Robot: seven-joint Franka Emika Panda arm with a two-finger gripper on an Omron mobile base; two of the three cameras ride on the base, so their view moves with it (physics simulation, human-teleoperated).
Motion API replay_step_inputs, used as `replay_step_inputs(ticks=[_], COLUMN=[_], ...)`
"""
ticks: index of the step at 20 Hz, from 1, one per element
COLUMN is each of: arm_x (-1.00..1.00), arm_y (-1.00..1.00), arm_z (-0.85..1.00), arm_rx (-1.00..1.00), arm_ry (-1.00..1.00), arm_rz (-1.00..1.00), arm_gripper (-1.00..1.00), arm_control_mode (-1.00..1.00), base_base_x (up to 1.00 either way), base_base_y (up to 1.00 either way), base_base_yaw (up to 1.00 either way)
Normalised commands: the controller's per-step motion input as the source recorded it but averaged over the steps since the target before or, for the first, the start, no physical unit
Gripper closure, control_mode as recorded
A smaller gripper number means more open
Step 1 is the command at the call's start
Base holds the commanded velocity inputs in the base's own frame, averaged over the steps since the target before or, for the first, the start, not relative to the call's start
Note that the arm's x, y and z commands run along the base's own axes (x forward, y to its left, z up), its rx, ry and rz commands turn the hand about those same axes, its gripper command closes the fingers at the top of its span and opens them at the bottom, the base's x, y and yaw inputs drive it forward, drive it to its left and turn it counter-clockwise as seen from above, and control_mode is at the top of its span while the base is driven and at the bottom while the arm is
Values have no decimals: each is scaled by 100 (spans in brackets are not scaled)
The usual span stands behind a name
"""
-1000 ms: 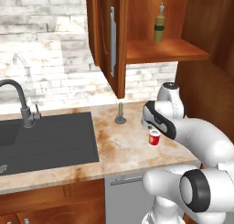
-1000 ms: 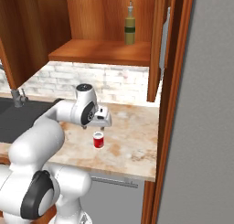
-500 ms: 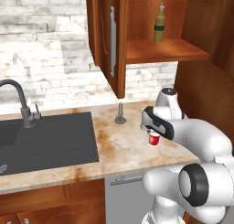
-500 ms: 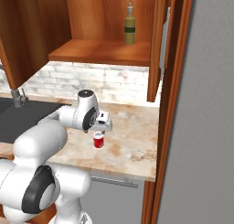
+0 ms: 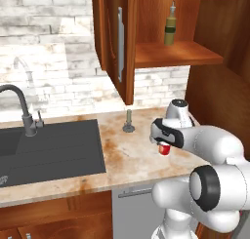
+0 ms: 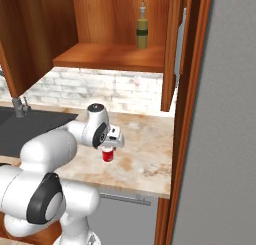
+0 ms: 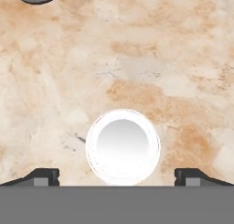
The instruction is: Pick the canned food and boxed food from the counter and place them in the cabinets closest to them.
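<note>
**Gripper over can, grasp not made yet**

The can [image 7: 123, 146] stands upright on the counter [image 7: 151, 58], near its front right part, under the open cabinet [image 5: 176, 55]. In the hand view its silvery top sits between the two fingertips [image 7: 43, 176], one well out on each side, so the jaws are spread wide and hold nothing. The gripper [image 5: 163, 141] hangs straight above it; from the base views the red body of the can [image 6: 107, 155] shows just under the hand.

The step in hand looks like the descent for a top grasp. The can is low in the hand view, not dead centre along that axis, so closing may catch it off-centre and tip or push it.

Other risks:
- descending too far, fingertips hit the counter
- round smooth can could slip or rotate when lifted
- cabinet door [image 5: 118, 43] hangs open beside the lift path, arm could clip it
- olive bottle [image 6: 142, 29] already stands on the shelf [image 6: 112, 56]; placing the can close to it may knock it over

A small grey fitting [image 5: 128, 122] stands on the counter toward the sink [image 5: 49, 145], apart from the can. No box spotted.
</note>
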Motion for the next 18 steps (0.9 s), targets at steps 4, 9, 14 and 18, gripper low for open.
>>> replay_step_inputs(ticks=[4,9,14,18], arm_x=[9,10,8,7], arm_y=[-4,-2,-1,0], arm_z=[-21,-21,-23,-21], arm_rx=[0,0,0,0], arm_ry=[0,0,0,0], arm_rz=[0,0,0,0], arm_gripper=[-100,-100,-100,-100], arm_control_mode=[-100,-100,-100,-100], base_base_x=[0,0,0,0], base_base_y=[0,0,0,0], base_base_yaw=[0,0,0,0])
